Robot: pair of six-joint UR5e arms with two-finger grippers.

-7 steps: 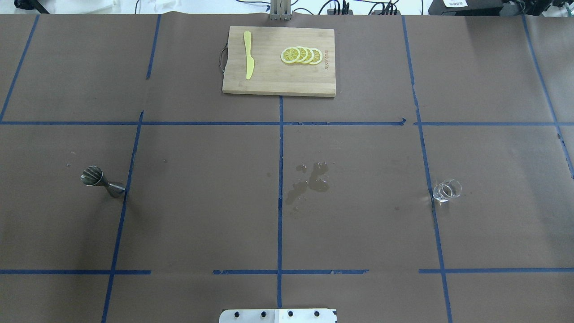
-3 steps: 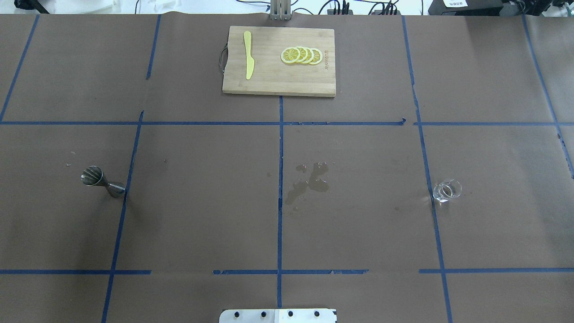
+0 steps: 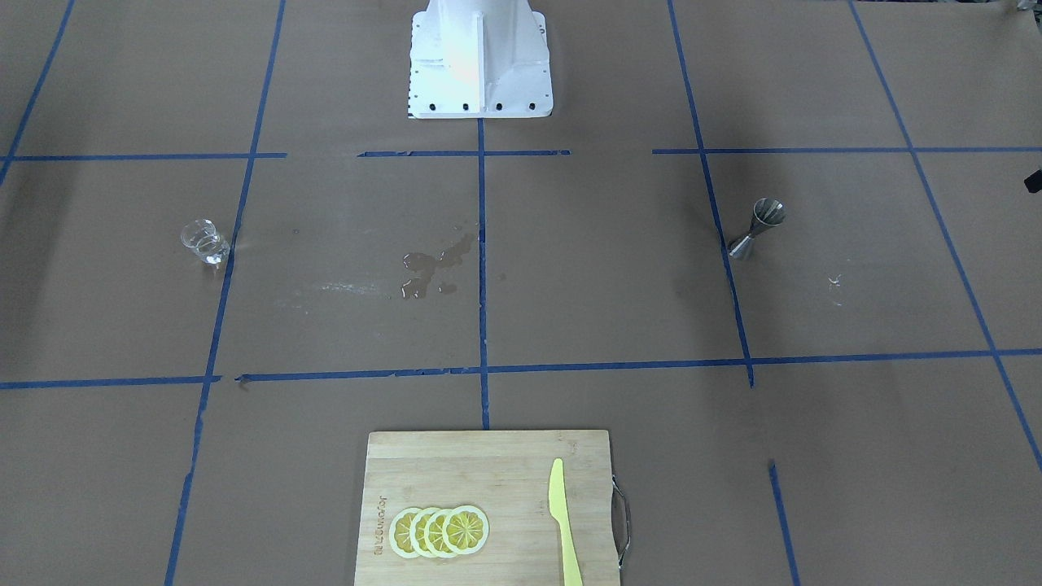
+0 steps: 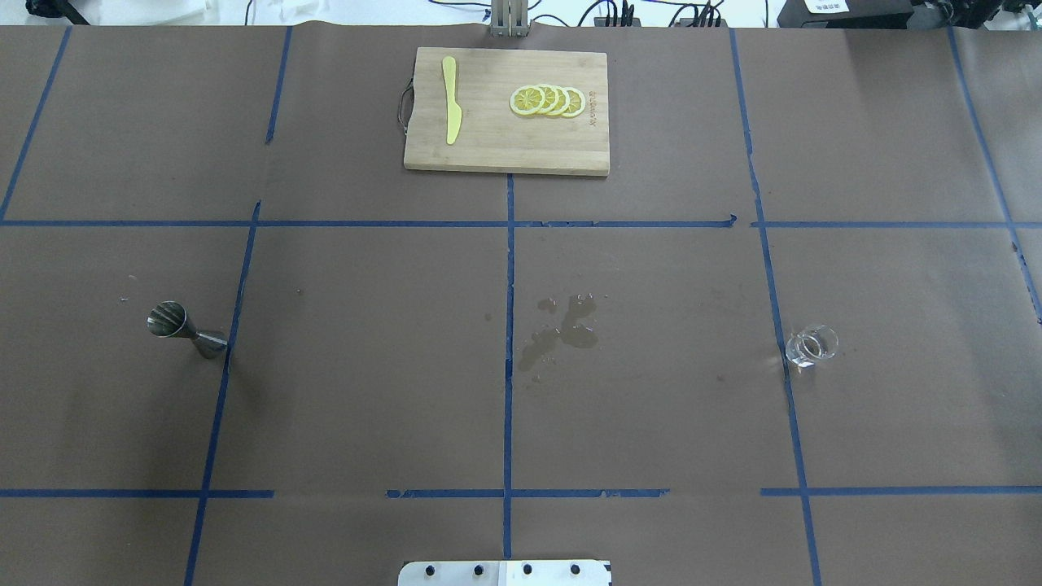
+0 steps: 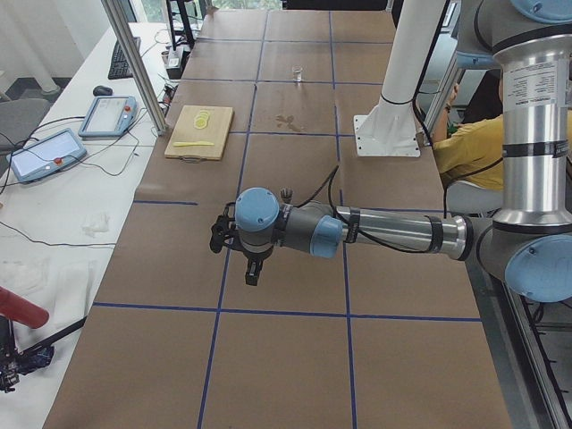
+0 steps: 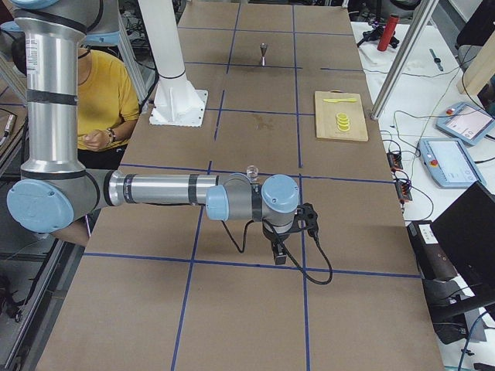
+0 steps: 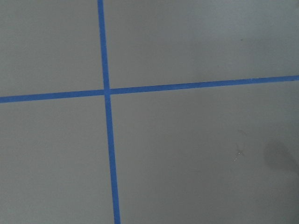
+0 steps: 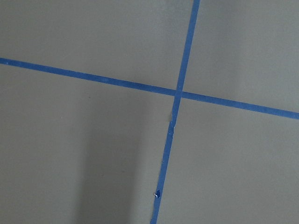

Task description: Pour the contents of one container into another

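The clear glass cup (image 4: 811, 345) stands upright on the right half of the table, also seen in the front view (image 3: 203, 242) and small in the right side view (image 6: 251, 171). Far across from it, the steel jigger (image 4: 186, 329) stands upright on the left half (image 3: 757, 228). Neither gripper reaches the overhead view, but a fingertip of the left one shows at the front view's right edge. The left gripper (image 5: 253, 268) hangs over bare paper just in front of the jigger (image 5: 286, 194) as that side view sees it. The right gripper (image 6: 278, 251) hangs in the same way near the cup. I cannot tell whether either is open or shut. Both wrist views show only paper and blue tape.
A wooden cutting board (image 4: 505, 155) at the far middle edge carries a yellow knife (image 4: 450, 99) and several lemon slices (image 4: 547, 100). A wet spill (image 4: 562, 330) marks the paper at the table's middle. The white robot base (image 3: 479, 57) stands at the near edge.
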